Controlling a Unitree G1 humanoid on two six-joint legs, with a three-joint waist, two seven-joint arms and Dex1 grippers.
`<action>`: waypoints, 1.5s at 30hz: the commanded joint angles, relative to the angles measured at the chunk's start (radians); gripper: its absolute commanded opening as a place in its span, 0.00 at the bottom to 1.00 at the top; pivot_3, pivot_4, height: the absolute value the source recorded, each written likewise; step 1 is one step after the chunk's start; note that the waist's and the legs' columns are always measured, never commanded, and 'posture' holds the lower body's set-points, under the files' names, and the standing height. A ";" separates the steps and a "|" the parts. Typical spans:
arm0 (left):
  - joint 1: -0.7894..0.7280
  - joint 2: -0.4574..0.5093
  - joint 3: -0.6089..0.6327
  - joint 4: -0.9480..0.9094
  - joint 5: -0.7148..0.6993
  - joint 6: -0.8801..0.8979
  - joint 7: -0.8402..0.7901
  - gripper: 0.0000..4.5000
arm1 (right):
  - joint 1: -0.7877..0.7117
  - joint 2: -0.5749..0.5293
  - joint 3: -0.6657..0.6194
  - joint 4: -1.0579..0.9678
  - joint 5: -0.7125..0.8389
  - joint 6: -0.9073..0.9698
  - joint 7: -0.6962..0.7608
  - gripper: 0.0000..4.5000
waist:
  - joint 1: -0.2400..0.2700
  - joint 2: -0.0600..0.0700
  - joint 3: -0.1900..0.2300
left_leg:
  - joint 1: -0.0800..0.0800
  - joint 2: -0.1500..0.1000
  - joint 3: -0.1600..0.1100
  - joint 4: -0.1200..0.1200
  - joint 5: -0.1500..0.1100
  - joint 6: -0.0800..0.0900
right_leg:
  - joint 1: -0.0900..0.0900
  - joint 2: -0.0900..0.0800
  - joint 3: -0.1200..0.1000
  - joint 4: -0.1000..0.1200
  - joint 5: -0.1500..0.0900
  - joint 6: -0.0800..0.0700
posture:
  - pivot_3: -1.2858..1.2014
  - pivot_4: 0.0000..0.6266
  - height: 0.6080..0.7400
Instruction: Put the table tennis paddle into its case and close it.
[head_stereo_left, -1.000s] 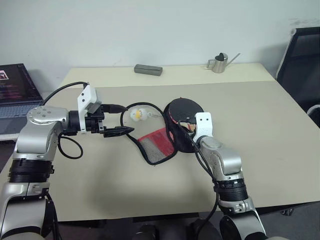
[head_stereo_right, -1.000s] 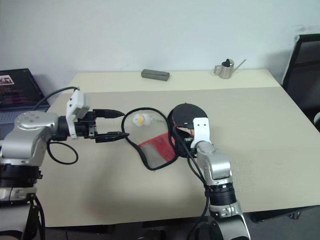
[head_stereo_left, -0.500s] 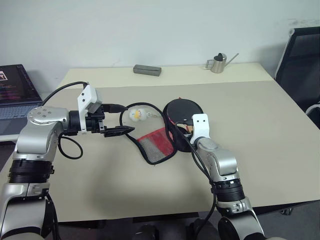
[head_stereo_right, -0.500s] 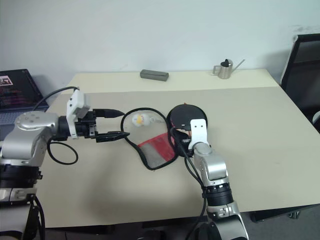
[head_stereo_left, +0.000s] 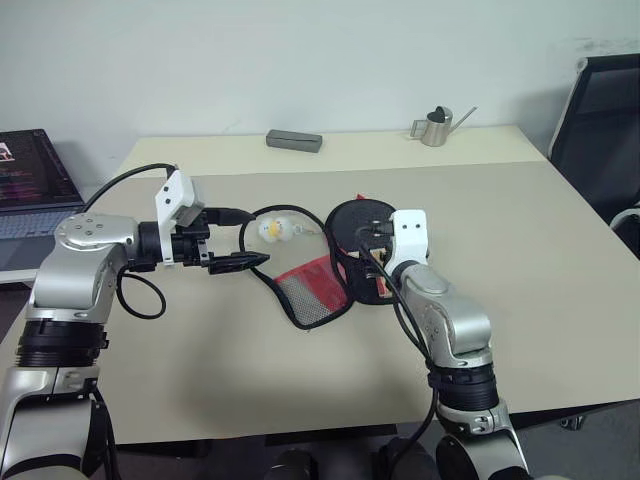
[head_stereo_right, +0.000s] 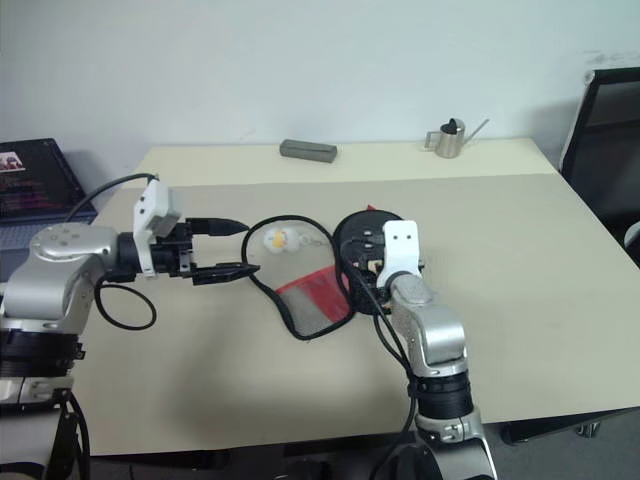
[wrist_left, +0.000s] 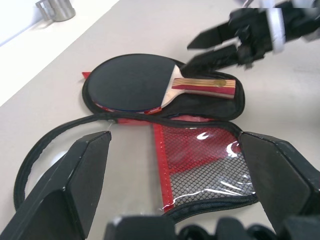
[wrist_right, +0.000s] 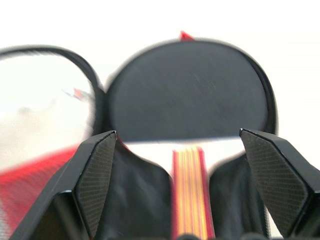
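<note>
At the far left, beside the surface (head_stereo_left: 560, 300), sits a laptop (head_stereo_left: 35, 185) with its screen lit. The left end effector (head_stereo_left: 238, 240) hangs above the surface with its two black fingers (wrist_left: 75, 185) spread wide and nothing between them; it points toward the case. One finger lies just beside the black zip edge of the case's open flap, but whether it touches that edge cannot be told.

The case (wrist_left: 200, 160) lies opened flat near the middle of the surface. Its lid half, with a red lining and a mesh pocket, is folded out toward the left end effector, and its looping zip edge curves round a small white-and-yellow charm (head_stereo_left: 277, 229) that rests on the surface. The table tennis paddle (wrist_left: 150, 85) lies inside the other half of the case, its round black face pointing away from the robot and its striped wooden handle (wrist_right: 190, 190) pointing back toward the right arm.

The right end effector (wrist_left: 220, 42) hovers just above the handle end of the paddle with its fingers (wrist_right: 95, 180) parted wide, gripping nothing; the handle shows in the gap between them.

Along the far edge of the surface lie a grey rectangular box (head_stereo_left: 294, 140) and, further right, a small metal watering can (head_stereo_left: 437, 126). A black chair (head_stereo_left: 605, 120) stands off the right edge.
</note>
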 joint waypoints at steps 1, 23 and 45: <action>0.010 -0.006 0.040 -0.035 -0.013 -0.011 0.031 1.00 | -0.049 -0.093 0.012 -0.066 0.036 -0.082 0.122 0.97 | 0.000 0.000 0.000 | 0.000 0.000 0.000 0.000 0.000 0.000 | 0.000 0.000 0.000 0.000 0.000 0.000 | 0.52 0.24 1.00; 0.158 0.006 0.088 0.206 0.116 -0.192 0.165 1.00 | -0.029 -0.651 -0.034 0.030 0.350 -0.179 0.836 0.97 | 0.008 -0.001 0.000 | 0.000 0.004 0.004 0.003 0.000 0.000 | 0.001 0.002 0.001 -0.001 0.002 -0.001 | 0.52 0.24 1.00; -0.130 -0.203 -0.045 0.739 0.341 -0.497 0.345 1.00 | -0.012 -0.655 -0.046 0.015 0.370 -0.195 0.802 0.97 | 0.024 -0.002 0.000 | -0.004 0.004 0.004 0.015 0.000 0.001 | 0.001 0.004 0.001 0.000 0.008 0.002 | 0.52 0.24 1.00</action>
